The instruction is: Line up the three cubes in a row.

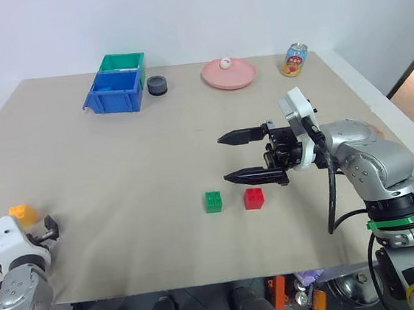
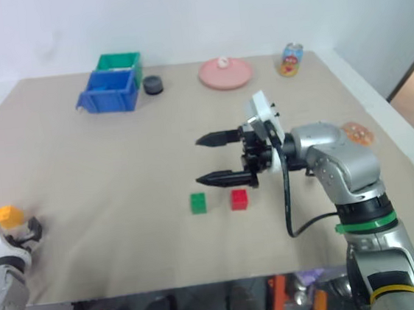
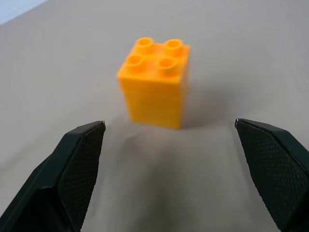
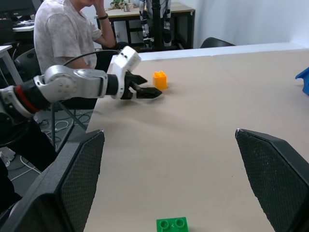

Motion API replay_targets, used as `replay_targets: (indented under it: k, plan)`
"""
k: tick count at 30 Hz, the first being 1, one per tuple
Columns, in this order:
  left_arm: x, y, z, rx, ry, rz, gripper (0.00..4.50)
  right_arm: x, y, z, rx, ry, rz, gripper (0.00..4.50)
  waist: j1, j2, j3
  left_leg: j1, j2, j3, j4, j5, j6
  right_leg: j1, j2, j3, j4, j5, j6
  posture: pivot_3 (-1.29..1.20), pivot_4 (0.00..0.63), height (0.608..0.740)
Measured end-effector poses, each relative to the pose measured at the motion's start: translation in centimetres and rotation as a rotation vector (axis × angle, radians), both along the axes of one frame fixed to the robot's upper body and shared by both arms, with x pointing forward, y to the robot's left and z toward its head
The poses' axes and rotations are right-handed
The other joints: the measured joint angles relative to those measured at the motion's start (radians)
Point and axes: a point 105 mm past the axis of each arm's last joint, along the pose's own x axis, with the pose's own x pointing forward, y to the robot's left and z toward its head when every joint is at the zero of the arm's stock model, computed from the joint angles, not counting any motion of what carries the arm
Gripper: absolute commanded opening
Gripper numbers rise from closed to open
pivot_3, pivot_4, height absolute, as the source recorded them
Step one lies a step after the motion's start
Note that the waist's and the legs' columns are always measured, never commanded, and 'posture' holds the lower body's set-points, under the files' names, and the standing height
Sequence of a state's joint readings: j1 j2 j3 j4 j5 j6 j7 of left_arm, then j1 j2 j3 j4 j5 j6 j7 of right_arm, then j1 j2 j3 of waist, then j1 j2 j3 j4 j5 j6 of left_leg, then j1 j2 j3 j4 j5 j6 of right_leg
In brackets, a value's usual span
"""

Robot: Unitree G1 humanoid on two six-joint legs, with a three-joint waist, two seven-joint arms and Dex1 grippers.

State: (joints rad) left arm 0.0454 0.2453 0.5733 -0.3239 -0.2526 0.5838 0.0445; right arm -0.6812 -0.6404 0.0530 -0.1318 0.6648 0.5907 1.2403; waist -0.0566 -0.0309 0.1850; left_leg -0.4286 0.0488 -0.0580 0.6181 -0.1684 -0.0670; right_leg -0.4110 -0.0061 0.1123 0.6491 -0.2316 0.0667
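Observation:
The green cube (image 1: 213,202) and the red cube (image 1: 254,198) stand side by side, a small gap between them, near the table's front middle. My right gripper (image 1: 224,158) hovers open just above and behind them, pointing left, nothing between its fingers. The yellow-orange cube (image 3: 154,82) sits alone at the far left of the table (image 1: 119,164). My left gripper (image 3: 169,124) is open just short of it, the cube lying ahead of the fingertips and apart from them. The right wrist view shows the left gripper (image 4: 145,91) beside the yellow-orange cube (image 4: 160,79).
A blue bin (image 1: 115,90) with a green bin (image 1: 121,61) behind it stands at the back left, next to a small dark round object (image 1: 157,85). A pink plate (image 1: 229,73) and a drink can (image 1: 295,60) stand at the back right. A person (image 4: 67,29) sits beyond the table's left side.

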Motion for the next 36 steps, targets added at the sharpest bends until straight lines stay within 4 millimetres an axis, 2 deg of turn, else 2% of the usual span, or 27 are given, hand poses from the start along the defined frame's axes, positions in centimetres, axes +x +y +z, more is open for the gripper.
replay_targets:
  k: [5, 10, 18, 21, 28, 34, 36]
  plan:
    - [1.2, 0.6, 0.5, 0.011, -0.024, 0.014, 4.45, 0.1, -0.4, 0.2, 0.002, -0.007, -0.019, 4.5, 0.001, 0.0, 0.0, 0.0, 0.0, 0.0, 0.0, 0.0, 0.0, 0.0, 0.0, 0.0, 0.0, 0.0, 0.0, 0.0, 0.15, 0.74]
    - [1.7, 0.5, 0.1, 0.006, -0.017, 0.01, 4.45, 0.1, -0.5, 0.1, -0.002, -0.005, -0.023, 4.5, 0.005, 0.0, 0.0, 0.0, 0.0, 0.0, 0.0, 0.0, 0.0, 0.0, 0.0, 0.0, 0.0, 0.0, 0.0, 0.0, 0.15, 0.74]
    - [1.8, 0.5, 0.1, 0.016, -0.02, 0.012, 4.45, 0.1, -0.6, 0.1, -0.006, -0.006, -0.023, 4.5, 0.006, 0.0, 0.0, 0.0, 0.0, 0.0, 0.0, 0.0, 0.0, 0.0, 0.0, 0.0, 0.0, 0.0, 0.0, 0.0, 0.15, 0.74]
    - [1.7, 0.6, 0.1, 0.019, -0.021, 0.014, 3.66, 0.1, -0.6, 0.1, -0.006, -0.006, -0.023, 4.5, 0.006, 0.0, 0.0, 0.0, 0.0, 0.0, 0.0, 0.0, 0.0, 0.0, 0.0, 0.0, 0.0, 0.0, 0.0, 0.0, 0.15, 0.74]
    - [1.5, 0.8, 0.0, 0.021, -0.022, 0.033, 1.29, 0.2, -0.7, 0.0, -0.007, -0.004, -0.026, 4.5, 0.007, 0.0, 0.0, 0.0, 0.0, 0.0, 0.0, 0.0, 0.0, 0.0, 0.0, 0.0, 0.0, 0.0, 0.0, 0.0, 0.15, 0.74]
    - [1.6, 0.8, -0.1, 0.027, -0.027, 0.029, 1.26, 0.4, -0.9, -0.1, -0.017, -0.009, -0.033, 4.5, 0.007, 0.0, 0.0, 0.0, 0.0, 0.0, 0.0, 0.0, 0.0, 0.0, 0.0, 0.0, 0.0, 0.0, 0.0, 0.0, 0.15, 0.74]
    - [2.3, 0.3, 0.2, 0.073, -0.02, -0.027, 1.26, 0.4, -0.9, -0.1, -0.019, -0.01, -0.031, 4.5, 0.007, 0.0, 0.0, 0.0, 0.0, 0.0, 0.0, 0.0, 0.0, 0.0, 0.0, 0.0, 0.0, 0.0, 0.0, 0.0, 0.15, 0.74]
